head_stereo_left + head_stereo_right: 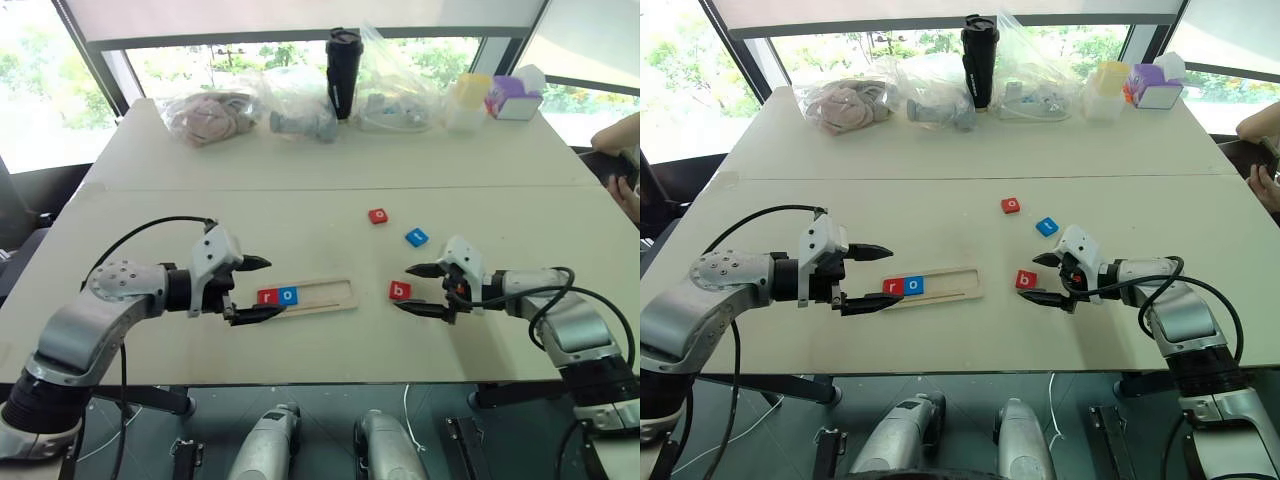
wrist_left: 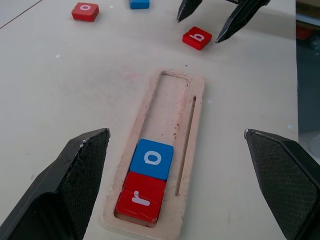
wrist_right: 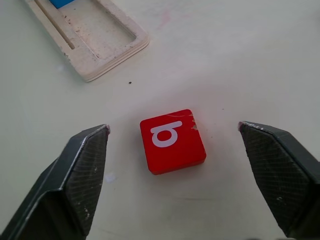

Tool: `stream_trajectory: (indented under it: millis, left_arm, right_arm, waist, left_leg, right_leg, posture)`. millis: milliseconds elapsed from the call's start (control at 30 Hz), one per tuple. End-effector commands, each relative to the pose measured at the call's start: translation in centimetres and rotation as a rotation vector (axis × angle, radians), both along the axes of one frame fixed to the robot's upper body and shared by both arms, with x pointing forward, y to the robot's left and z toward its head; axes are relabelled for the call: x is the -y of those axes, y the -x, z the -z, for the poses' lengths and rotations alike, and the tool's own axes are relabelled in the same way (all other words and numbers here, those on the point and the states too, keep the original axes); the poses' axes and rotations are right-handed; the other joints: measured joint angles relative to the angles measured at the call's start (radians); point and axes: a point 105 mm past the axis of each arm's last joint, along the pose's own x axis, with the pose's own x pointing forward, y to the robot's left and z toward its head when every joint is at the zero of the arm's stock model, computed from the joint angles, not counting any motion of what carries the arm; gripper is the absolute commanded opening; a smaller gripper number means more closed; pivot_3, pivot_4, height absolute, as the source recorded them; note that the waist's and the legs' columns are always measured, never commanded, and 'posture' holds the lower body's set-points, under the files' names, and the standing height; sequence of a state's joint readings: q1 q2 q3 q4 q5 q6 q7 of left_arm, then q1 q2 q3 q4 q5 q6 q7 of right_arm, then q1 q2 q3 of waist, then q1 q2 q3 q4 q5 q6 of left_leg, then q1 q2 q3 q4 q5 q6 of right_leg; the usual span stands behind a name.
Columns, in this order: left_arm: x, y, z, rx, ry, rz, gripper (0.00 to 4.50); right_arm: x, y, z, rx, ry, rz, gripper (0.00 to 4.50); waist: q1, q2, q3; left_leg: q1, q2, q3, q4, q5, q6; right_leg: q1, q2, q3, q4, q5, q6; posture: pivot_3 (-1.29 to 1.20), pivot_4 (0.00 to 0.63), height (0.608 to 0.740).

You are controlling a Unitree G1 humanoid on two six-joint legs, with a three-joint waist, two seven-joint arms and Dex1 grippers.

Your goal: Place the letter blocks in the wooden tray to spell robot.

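The long light-wood tray holds a red "r" tile and a blue "o" tile at its left end. The right gripper spreads wide around the red "b" tile, lying flat just right of the tray, probably next. The left gripper gapes idle over the tray's left end.

Tiles: "r", "o", "b"

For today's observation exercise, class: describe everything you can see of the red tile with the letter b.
The red b tile is a small flat square with rounded corners and a white lowercase b on its glossy top; one edge near a corner looks slightly chipped. It lies flat on the pale table, apart from the wooden tray, touching nothing but the tabletop. The right gripper is at it with jaws open to either side, not touching it.
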State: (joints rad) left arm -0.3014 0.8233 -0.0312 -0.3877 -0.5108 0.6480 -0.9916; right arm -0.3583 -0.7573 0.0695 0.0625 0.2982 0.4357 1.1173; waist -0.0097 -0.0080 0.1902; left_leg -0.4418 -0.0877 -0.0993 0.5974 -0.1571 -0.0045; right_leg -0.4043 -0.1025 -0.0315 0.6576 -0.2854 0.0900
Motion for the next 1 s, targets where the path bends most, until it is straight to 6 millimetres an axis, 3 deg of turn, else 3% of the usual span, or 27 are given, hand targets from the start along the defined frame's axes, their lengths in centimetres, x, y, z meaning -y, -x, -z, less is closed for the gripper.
stream_trajectory:
  millis: [33,133,167,233,367,500,633,800,900,1000]
  left_arm:
    - [0.1,-0.1,-0.8,0.041,0.001,0.011,4.5]
    - [0.1,0.0,-0.8,0.043,0.0,0.009,4.5]
    - [0.1,0.0,-0.8,0.044,0.0,0.007,4.5]
    - [0.1,-0.1,-0.8,0.045,0.0,0.004,4.5]
    - [-0.2,-0.1,-0.8,0.048,-0.006,-0.008,4.5]
    - [-0.9,-0.2,-0.9,0.052,-0.016,-0.032,4.5]
    - [-2.4,-0.2,-1.2,0.053,-0.04,-0.076,4.5]
    - [-5.7,0.5,-1.0,0.024,-0.131,-0.145,4.5]
    - [-6.0,1.1,-1.1,0.017,-0.144,-0.14,4.5]
    - [-5.8,1.4,-1.1,0.019,-0.15,-0.134,4.5]
  right_arm:
    - [0.1,-0.2,-0.3,0.009,0.0,-0.013,4.01]
    - [0.2,-0.3,0.4,-0.006,0.015,-0.017,4.01]
    - [0.3,-0.4,0.7,-0.009,0.03,-0.018,3.78]
    - [0.5,-0.5,1.2,-0.01,0.046,-0.019,3.12]
    - [0.3,-0.9,0.7,-0.007,0.007,-0.013,1.16]
    - [-0.1,-1.0,-0.4,0.032,0.005,-0.026,1.14]
    - [-1.5,-1.3,-2.9,0.1,-0.014,-0.072,1.14]
    - [-7.2,-0.8,-5.6,0.151,-0.041,-0.279,1.14]
    - [-10.3,-0.6,-5.2,0.133,-0.036,-0.373,1.14]
    - [-11.7,-0.9,-3.7,0.106,0.005,-0.414,1.14]
  waist:
    - [0.0,0.0,0.0]
    - [0.0,0.0,0.0]
    - [0.0,0.0,0.0]
    - [0.0,0.0,0.0]
    - [-0.001,0.0,0.0]
    - [-0.002,0.0,0.0]
    - [-0.004,0.0,0.0]
    - [-0.012,0.0,0.0]
    - [-0.005,0.0,0.0]
    - [0.006,0.0,0.0]
  left_leg:
    - [0.0,0.0,0.0,0.0,0.0,0.0]
    - [0.0,0.0,0.0,0.0,0.0,0.0]
    - [0.0,0.0,0.0,0.0,0.0,0.0]
    - [0.0,0.0,0.0,0.0,0.0,0.0]
    - [0.0,0.0,0.0,0.0,0.0,0.0]
    - [0.0,0.0,0.0,0.0,0.0,0.0]
    - [0.0,0.0,0.0,0.0,0.0,0.0]
    - [0.0,0.001,0.0,0.0,0.0,0.0]
    - [0.0,0.001,0.0,-0.001,0.0,0.0]
    - [0.0,0.0,-0.001,-0.001,0.0,-0.001]
  right_leg:
    - [0.0,0.0,0.0,0.0,0.0,0.0]
    - [0.0,0.0,0.0,0.0,0.0,0.0]
    - [0.0,0.0,0.0,0.0,0.0,0.0]
    - [0.0,0.0,0.0,0.0,0.0,0.0]
    - [0.0,0.0,0.0,0.0,0.0,0.0]
    - [0.0,0.0,0.0,0.0,0.0,0.0]
    - [-0.001,0.0,0.0,0.001,0.0,0.0]
    - [-0.002,0.001,0.001,0.003,0.0,0.0]
    - [-0.003,0.001,0.001,0.004,0.0,0.0]
    - [-0.003,0.0,0.001,0.003,0.0,0.0]
  posture:
    - [0.0,0.15,0.74]
    - [0.0,0.15,0.74]
    - [0.0,0.15,0.74]
    - [0.0,0.15,0.74]
    - [0.0,0.15,0.74]
    - [0.0,0.15,0.74]
    - [0.0,0.15,0.74]
    - [0.0,0.15,0.74]
    - [0.0,0.15,0.74]
    - [0.0,0.15,0.74]
